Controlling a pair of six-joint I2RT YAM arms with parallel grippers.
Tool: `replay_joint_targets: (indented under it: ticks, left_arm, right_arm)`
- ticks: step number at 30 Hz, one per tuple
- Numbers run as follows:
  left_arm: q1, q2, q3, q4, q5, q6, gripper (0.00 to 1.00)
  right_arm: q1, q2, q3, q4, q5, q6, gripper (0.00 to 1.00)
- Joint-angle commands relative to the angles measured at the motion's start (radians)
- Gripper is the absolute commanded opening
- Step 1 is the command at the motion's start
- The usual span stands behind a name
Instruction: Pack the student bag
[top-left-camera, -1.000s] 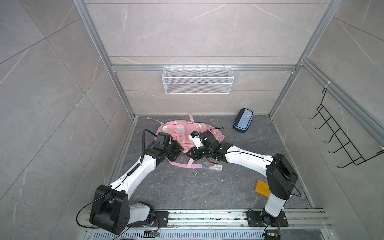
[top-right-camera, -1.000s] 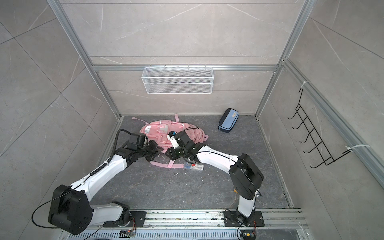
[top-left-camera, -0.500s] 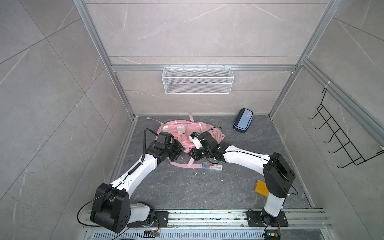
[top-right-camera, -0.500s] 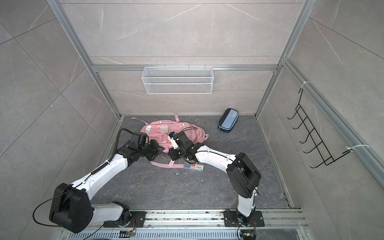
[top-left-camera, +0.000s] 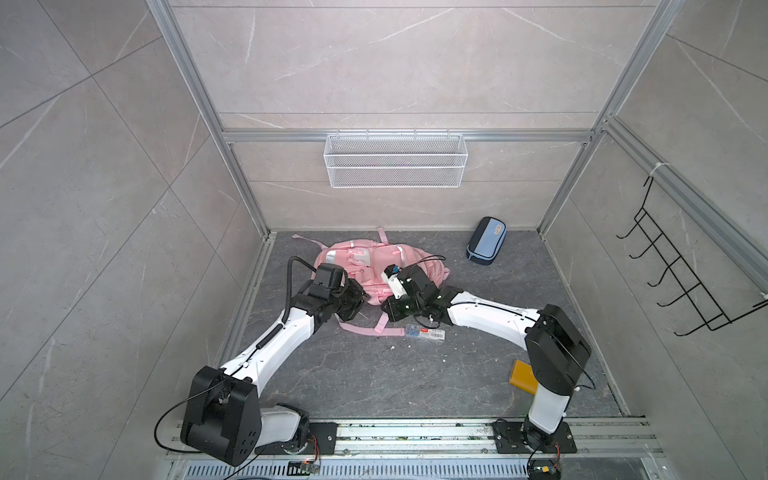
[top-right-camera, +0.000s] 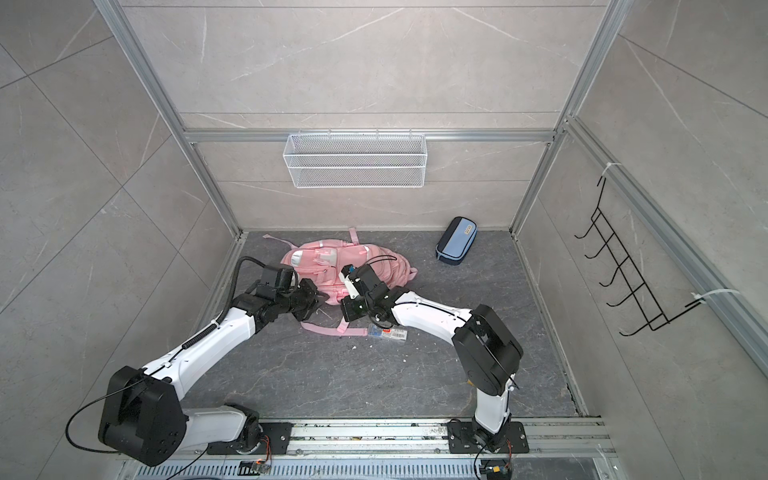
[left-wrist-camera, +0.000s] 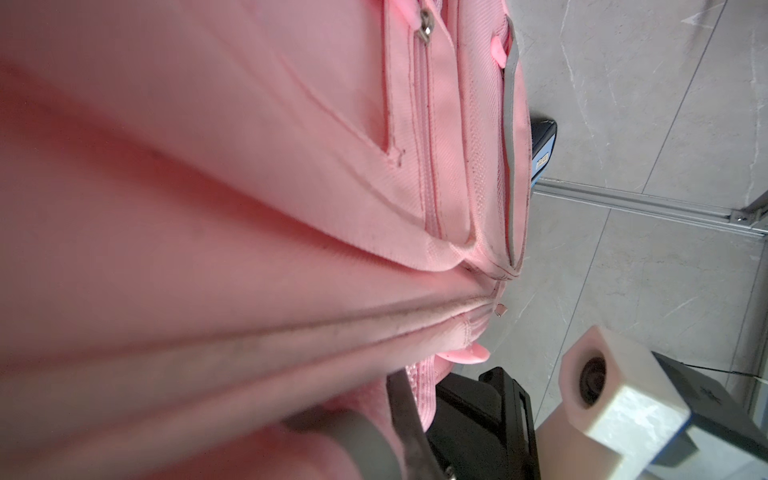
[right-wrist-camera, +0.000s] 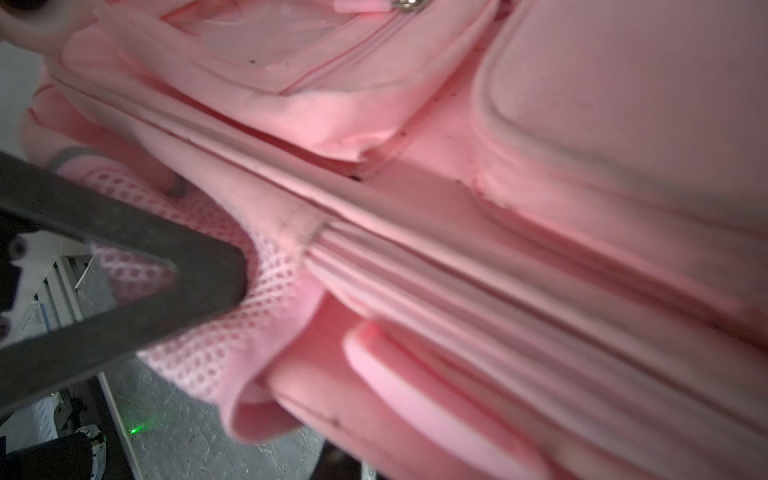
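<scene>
Pink backpack (top-left-camera: 374, 280) lies front-up on the floor near the back wall, long axis running left to right; its top end is unclear. Left claw (top-left-camera: 362, 300) and right claw (top-left-camera: 384, 307) are both closed at its near edge, their tips buried in fabric.

Pale marbled walls (top-left-camera: 395, 62), dark stone floor (top-left-camera: 374, 374), white wire basket (top-left-camera: 395, 166), black hook rack (top-left-camera: 685, 266)
</scene>
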Motion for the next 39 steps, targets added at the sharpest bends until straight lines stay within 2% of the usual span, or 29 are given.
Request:
replay_joint_targets:
  ticks: [1,11,13,16,17,18,19,20,21,26,31,33,35,38,39]
  left_arm:
    - [0.052,-0.090,0.053,-0.038,0.009,0.084,0.00]
    - [0.226,-0.127,0.010,-0.154,-0.059,0.211,0.00]
    - [0.249,-0.109,0.004,-0.135,-0.058,0.235,0.00]
    - [0.248,-0.041,0.058,-0.168,-0.050,0.337,0.00]
    - [0.244,-0.011,0.090,-0.210,-0.049,0.374,0.14]
    - [0.243,0.012,0.118,-0.250,-0.051,0.402,0.40]
    - [0.239,0.022,0.140,-0.282,-0.061,0.423,0.58]
    - [0.233,0.022,0.157,-0.316,-0.082,0.444,0.91]
    - [0.229,0.010,0.169,-0.339,-0.104,0.461,0.99]
    - [0.206,-0.088,0.184,-0.459,-0.163,0.495,1.00]
    - [0.036,-0.158,0.159,-0.575,-0.221,0.418,0.98]
    - [-0.003,-0.197,0.098,-0.534,-0.169,0.343,0.88]
    - [-0.033,-0.226,0.022,-0.433,-0.101,0.272,0.86]
    - [-0.051,-0.241,-0.076,-0.291,-0.049,0.171,0.99]
    - [-0.052,-0.243,-0.106,-0.240,-0.039,0.144,0.99]
  right_arm:
    - [-0.075,-0.069,-0.096,0.004,0.048,0.074,0.00]
    - [-0.164,-0.184,-0.220,-0.037,0.070,0.065,0.00]
    - [-0.170,-0.194,-0.219,-0.054,0.064,0.018,0.00]
    - [-0.147,-0.182,-0.170,-0.106,0.047,-0.074,0.00]
    - [-0.141,-0.176,-0.162,-0.104,0.014,-0.094,0.00]
    - [-0.138,-0.172,-0.157,-0.096,-0.020,-0.108,0.00]
    - [-0.135,-0.168,-0.153,-0.088,-0.045,-0.114,0.00]
    - [-0.131,-0.163,-0.148,-0.079,-0.074,-0.119,0.00]
    - [-0.123,-0.158,-0.140,-0.075,-0.092,-0.126,0.00]
    - [-0.056,-0.126,-0.072,-0.090,-0.132,-0.159,0.00]
    - [0.024,-0.075,0.009,-0.117,-0.170,-0.176,0.00]
    - [0.051,-0.062,0.027,-0.113,-0.192,-0.166,0.00]
    - [0.075,-0.049,0.039,-0.105,-0.210,-0.156,0.00]
    - [0.115,-0.029,0.060,-0.096,-0.234,-0.152,0.00]
    - [0.126,-0.020,0.065,-0.095,-0.241,-0.152,0.00]
